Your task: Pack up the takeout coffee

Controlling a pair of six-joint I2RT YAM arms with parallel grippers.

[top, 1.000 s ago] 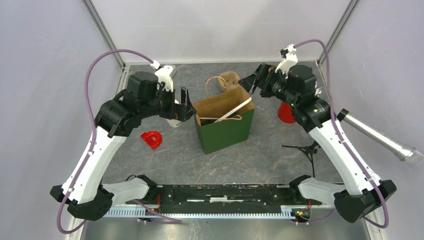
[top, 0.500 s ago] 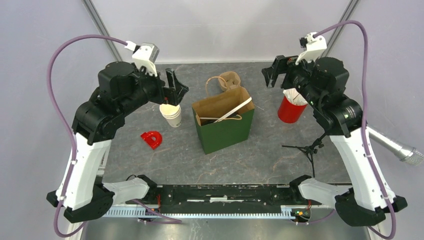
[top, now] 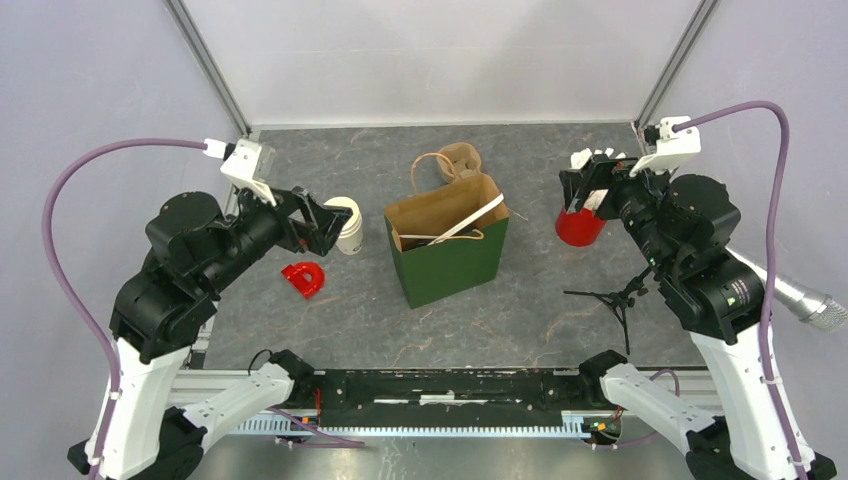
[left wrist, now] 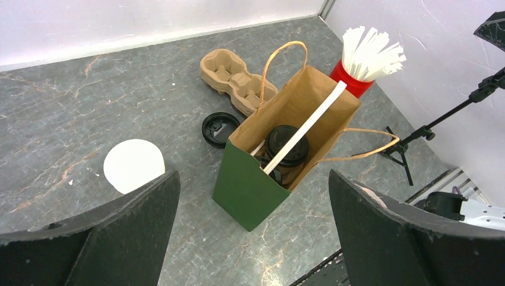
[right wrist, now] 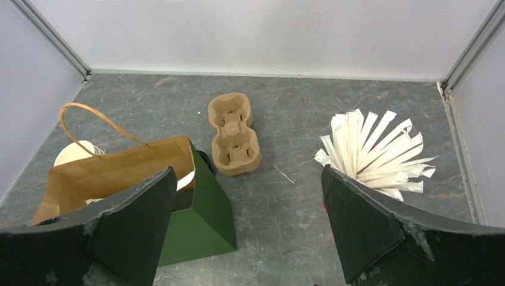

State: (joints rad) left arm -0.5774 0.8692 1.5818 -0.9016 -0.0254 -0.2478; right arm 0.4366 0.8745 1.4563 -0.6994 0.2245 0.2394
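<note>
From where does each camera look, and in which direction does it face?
Top external: above, behind, looking down; left arm, right arm flank the bag.
Left wrist: from the left, facing the bag; open left fingers frame it.
Right wrist: from the right, facing straws and carrier; open right fingers show.
Wrist views share bag, carrier, straws.

Green-and-brown paper bag (left wrist: 250, 185): 1. Black-lidded paper cups (left wrist: 286, 145) inside it: 2. Long white straws (left wrist: 304, 131) in bag: 2. Loose round black plastic lid (left wrist: 218, 128): 1. Brown pulp cup carrier (left wrist: 232, 80): 1. Stack of white cups (left wrist: 134, 165): 1. Red cup of straws (left wrist: 352, 84): 1. Small red plastic piece (top: 303, 277): 1.
</note>
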